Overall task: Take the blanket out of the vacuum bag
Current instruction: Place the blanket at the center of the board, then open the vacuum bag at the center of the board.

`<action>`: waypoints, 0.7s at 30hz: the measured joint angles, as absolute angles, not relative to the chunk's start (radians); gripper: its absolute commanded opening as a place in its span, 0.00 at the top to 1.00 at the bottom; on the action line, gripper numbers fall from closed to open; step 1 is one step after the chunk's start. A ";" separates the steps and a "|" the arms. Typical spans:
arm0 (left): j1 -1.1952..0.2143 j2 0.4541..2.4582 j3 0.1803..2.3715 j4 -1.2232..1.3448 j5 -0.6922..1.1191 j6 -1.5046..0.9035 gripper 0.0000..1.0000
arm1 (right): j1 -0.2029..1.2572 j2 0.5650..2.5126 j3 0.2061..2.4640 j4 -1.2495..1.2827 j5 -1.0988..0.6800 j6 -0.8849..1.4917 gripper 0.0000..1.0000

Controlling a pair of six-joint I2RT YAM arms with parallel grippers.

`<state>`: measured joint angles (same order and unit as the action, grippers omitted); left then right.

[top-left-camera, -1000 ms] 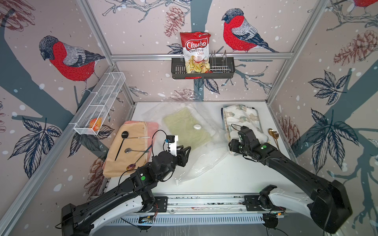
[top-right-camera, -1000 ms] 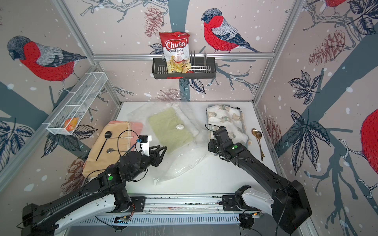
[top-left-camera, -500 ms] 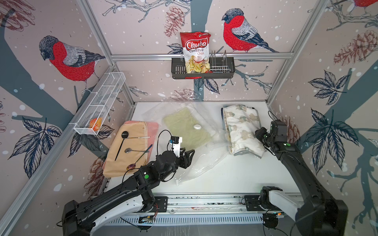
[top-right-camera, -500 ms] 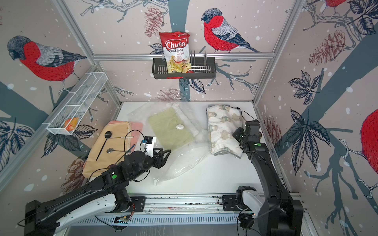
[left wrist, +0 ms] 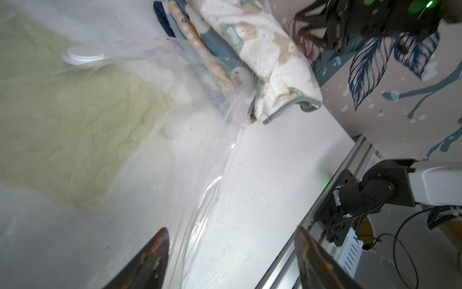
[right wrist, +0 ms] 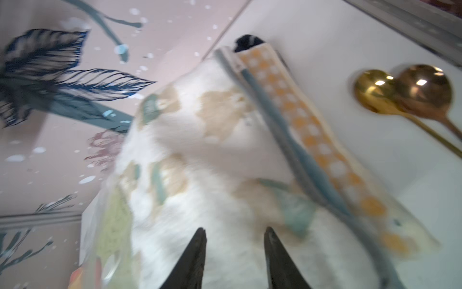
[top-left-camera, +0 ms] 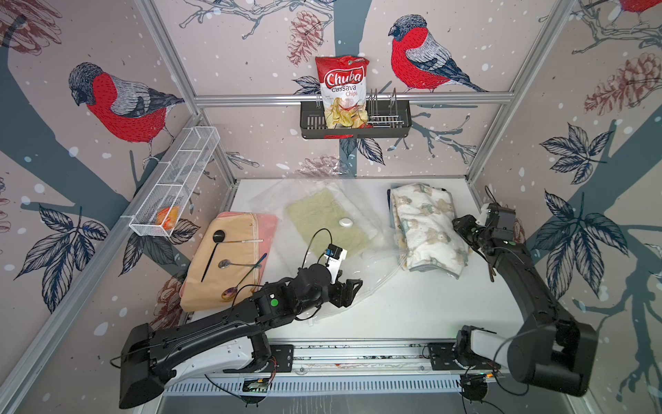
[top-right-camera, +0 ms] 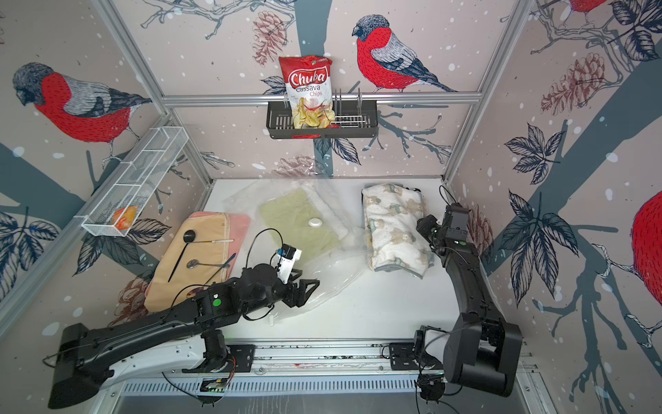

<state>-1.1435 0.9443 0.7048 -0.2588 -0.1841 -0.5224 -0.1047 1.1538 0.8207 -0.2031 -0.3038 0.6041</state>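
The left gripper (top-left-camera: 346, 292), jaws open and empty, hovers over the near edge of the vacuum bag (top-left-camera: 361, 267) at centre. Right of it lies the patterned blanket (top-left-camera: 426, 225), its near corner possibly snagging the bag's mouth. The right gripper (top-left-camera: 462, 229) stands open beside it.
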 measured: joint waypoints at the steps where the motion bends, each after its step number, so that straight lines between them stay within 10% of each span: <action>1: -1.168 0.968 0.728 -0.295 -0.225 -0.523 0.19 | -0.068 1.128 0.810 -0.197 -0.313 0.605 0.53; 7: -1.236 1.131 0.836 -0.464 -0.478 -0.524 0.22 | 0.124 0.934 0.666 -0.182 -0.339 0.687 0.53; 13: -1.247 1.369 0.941 -0.536 -0.609 -0.482 0.74 | 0.411 0.688 0.444 -0.094 -0.260 0.869 0.66; 21: -1.244 1.522 1.060 -0.604 -0.767 -0.437 1.00 | 1.007 0.709 0.238 0.086 0.153 1.161 0.90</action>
